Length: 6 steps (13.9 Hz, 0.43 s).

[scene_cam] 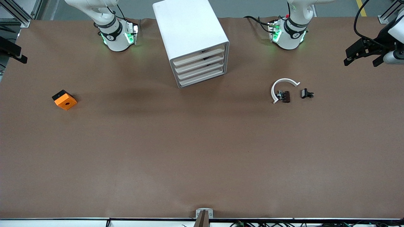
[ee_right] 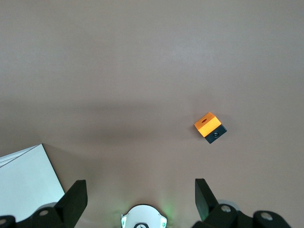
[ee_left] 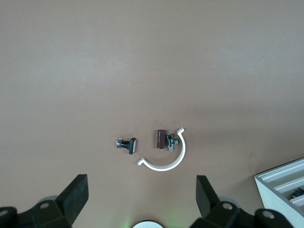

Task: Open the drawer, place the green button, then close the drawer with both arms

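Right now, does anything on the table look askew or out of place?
The cabinet sits turned at an angle to the table edge, all four drawers shut. No green button shows anywhere on the table.

Obstacles on the brown table (scene_cam: 202, 151):
- White cabinet (scene_cam: 189, 28), standing between the two arm bases; four drawers (scene_cam: 202, 70) shut, fronts angled toward the front camera and the left arm's end.
- Orange block (scene_cam: 65, 100), alone toward the right arm's end.
- White curved clip (scene_cam: 282, 84), touching a dark brown part (scene_cam: 285, 96), with a small black part (scene_cam: 305, 93) just beside, toward the left arm's end.

Free room: the wide table span nearer the front camera, and the stretch in front of the drawers.
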### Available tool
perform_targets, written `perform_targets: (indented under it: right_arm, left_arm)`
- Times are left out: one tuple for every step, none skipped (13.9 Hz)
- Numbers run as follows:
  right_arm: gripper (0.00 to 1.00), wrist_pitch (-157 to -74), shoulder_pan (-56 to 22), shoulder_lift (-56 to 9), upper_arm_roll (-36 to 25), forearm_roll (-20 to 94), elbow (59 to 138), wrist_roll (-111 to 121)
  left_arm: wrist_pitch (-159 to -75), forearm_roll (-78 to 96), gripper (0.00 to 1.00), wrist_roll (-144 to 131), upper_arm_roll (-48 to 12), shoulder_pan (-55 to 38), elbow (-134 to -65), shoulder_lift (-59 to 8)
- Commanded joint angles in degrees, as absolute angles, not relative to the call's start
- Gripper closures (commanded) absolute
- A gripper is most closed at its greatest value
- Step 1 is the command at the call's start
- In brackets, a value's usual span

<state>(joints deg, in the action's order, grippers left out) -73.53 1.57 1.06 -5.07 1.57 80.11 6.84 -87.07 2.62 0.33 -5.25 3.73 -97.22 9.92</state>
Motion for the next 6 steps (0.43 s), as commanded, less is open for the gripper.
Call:
perform_targets:
  right_arm:
    - [0.0, -74.3, 2.5, 2.3, -4.4, 1.8, 81.0, 7.6]
    - [0.0, -74.3, 2.6, 2.3, -4.5, 1.8, 81.0, 7.6]
    - [0.0, -74.3, 2.7, 2.3, -4.5, 1.7, 81.0, 7.6]
    - [0.0, -74.3, 2.8, 2.4, -4.7, 1.6, 81.1, 7.6]
    - [0.0, -74.4, 2.8, 2.4, -4.6, 1.6, 81.0, 7.6]
    - [0.0, -74.5, 2.8, 2.5, -4.7, 1.6, 81.0, 7.4]
  left_arm:
    - [-85.6, 1.4, 0.0, -0.4, -5.8, 3.7, -95.4, 9.0]
    - [-85.5, 1.4, 0.0, -0.4, -5.7, 3.8, -95.4, 9.0]
    - [-85.5, 1.4, 0.0, -0.4, -5.7, 3.7, -95.4, 9.0]
    - [-85.5, 1.4, 0.0, -0.4, -5.7, 3.7, -95.3, 9.0]
    - [-85.5, 1.4, 0.0, -0.4, -5.7, 3.7, -95.4, 9.0]
    - [-85.4, 1.4, 0.0, -0.3, -5.7, 3.7, -95.3, 9.0]
